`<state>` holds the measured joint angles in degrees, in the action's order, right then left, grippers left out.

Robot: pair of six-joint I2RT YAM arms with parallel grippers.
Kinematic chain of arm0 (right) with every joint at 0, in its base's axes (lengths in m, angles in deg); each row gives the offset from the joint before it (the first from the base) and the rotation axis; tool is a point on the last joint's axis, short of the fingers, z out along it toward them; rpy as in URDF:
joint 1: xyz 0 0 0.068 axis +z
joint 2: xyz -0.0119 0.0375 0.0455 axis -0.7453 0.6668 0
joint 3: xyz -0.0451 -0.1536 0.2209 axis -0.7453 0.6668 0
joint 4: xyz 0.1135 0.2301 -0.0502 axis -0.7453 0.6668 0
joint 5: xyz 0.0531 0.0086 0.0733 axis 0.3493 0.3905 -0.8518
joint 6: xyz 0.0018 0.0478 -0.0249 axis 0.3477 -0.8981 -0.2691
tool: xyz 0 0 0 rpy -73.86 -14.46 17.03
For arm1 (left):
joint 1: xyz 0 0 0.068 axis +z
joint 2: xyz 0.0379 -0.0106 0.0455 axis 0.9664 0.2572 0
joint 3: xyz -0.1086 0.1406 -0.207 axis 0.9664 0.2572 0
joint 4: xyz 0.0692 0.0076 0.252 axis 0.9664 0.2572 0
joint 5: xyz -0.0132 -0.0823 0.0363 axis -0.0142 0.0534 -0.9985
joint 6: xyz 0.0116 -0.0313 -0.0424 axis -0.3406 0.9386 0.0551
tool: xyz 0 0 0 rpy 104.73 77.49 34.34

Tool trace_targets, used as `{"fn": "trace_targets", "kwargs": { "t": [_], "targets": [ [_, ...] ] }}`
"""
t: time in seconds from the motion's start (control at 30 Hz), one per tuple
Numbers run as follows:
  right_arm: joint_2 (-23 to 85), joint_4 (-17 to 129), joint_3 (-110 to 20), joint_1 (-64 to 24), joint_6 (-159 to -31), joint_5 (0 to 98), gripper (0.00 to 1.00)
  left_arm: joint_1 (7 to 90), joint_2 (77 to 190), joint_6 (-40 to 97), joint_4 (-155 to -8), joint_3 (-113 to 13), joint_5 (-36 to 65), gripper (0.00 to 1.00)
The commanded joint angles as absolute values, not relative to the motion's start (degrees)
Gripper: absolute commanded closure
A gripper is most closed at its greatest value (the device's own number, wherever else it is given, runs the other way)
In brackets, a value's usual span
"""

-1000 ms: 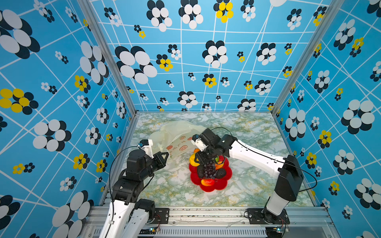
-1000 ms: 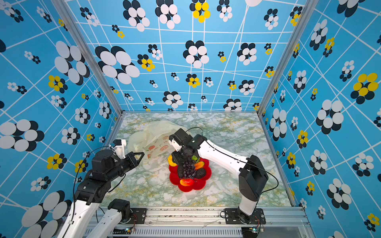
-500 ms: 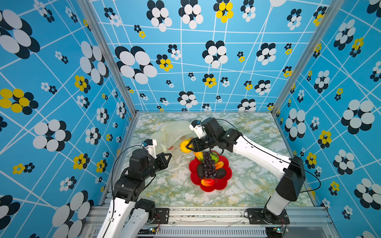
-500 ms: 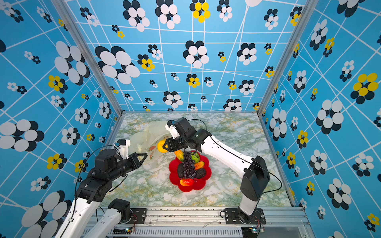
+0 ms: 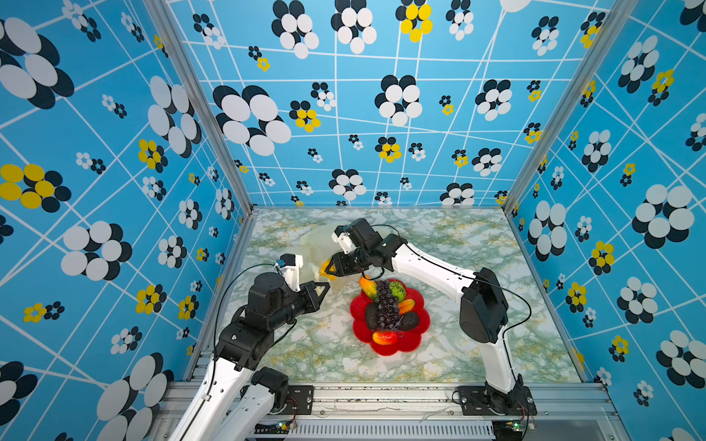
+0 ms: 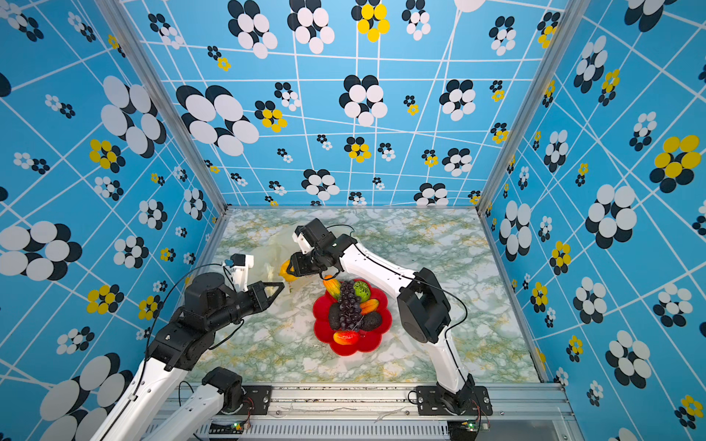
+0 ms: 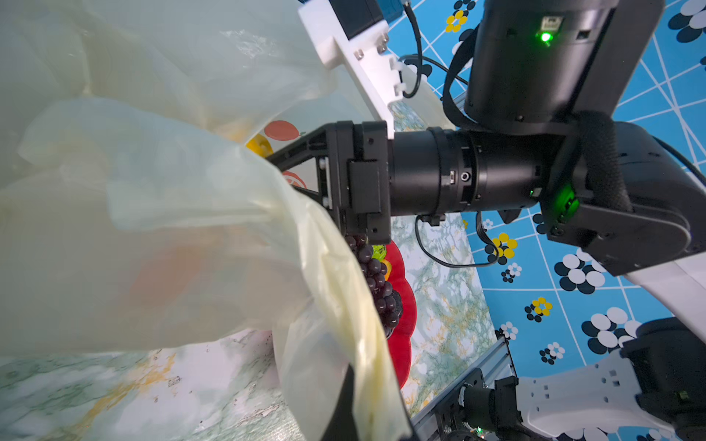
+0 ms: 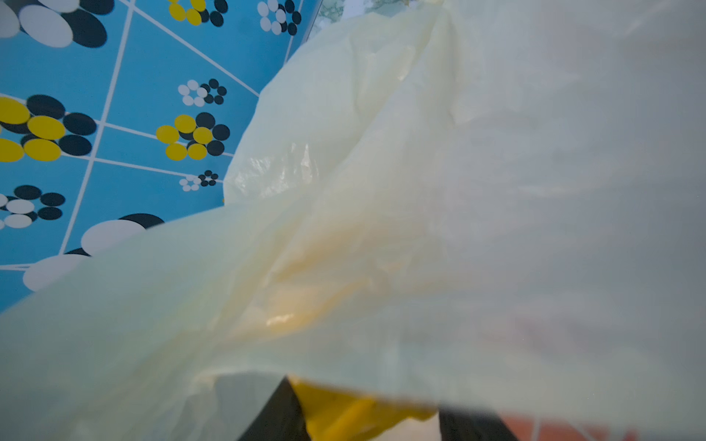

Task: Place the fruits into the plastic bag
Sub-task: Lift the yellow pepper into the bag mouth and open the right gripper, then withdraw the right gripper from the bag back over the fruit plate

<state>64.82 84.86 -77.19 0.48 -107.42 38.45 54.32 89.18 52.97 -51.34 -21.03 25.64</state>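
The plastic bag (image 5: 314,244), lying just beyond the red plate (image 5: 418,341), is veiling most of the right wrist view. The left gripper (image 5: 324,286) is clamping the bag's rim. The right gripper (image 5: 331,267) is framing a yellow mango (image 8: 344,414) at the bag's mouth (gripped or loosened, unclear). The other fruits (image 5: 386,305) are crowding the plate, with bare table lying around it.

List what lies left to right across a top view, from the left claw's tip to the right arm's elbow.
In order: left claw → left avocado → grapes → right avocado → right arm's elbow. The bag, right claw and yellow mango overlap the left claw's tip, so they are left out.
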Motion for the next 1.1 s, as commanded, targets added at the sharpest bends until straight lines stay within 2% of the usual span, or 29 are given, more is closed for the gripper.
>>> {"fn": "trace_targets", "kwargs": {
  "t": [0.0,0.03,0.13,0.37,0.57,0.87,1.07],
  "targets": [
    [65.69,80.22,-80.30,0.82,-112.08,36.17,0.28,53.56,89.31,53.71,-53.92,-22.76,25.31,1.00],
    [65.43,79.80,-80.64,0.81,-112.18,36.25,0.21,53.56,89.18,53.75,-53.66,-22.95,25.02,1.00],
    [63.82,79.50,-80.27,0.81,-111.23,36.07,0.15,53.56,88.82,53.04,-51.93,-23.73,23.91,1.00],
    [55.07,77.65,-72.78,0.79,-109.17,35.69,0.15,53.56,88.90,52.20,-50.17,-23.94,21.91,1.00],
    [43.01,75.98,-63.72,0.78,-106.28,36.90,0.14,53.56,89.04,53.96,-51.91,-22.89,22.01,1.00],
    [22.86,91.90,-52.68,0.83,-94.80,54.43,0.14,53.47,86.98,55.75,-53.67,-20.53,20.82,1.00],
    [14.72,96.84,-43.73,0.78,-92.34,55.50,0.13,53.39,86.27,56.73,-54.59,-18.92,19.64,1.00]
  ]
}}
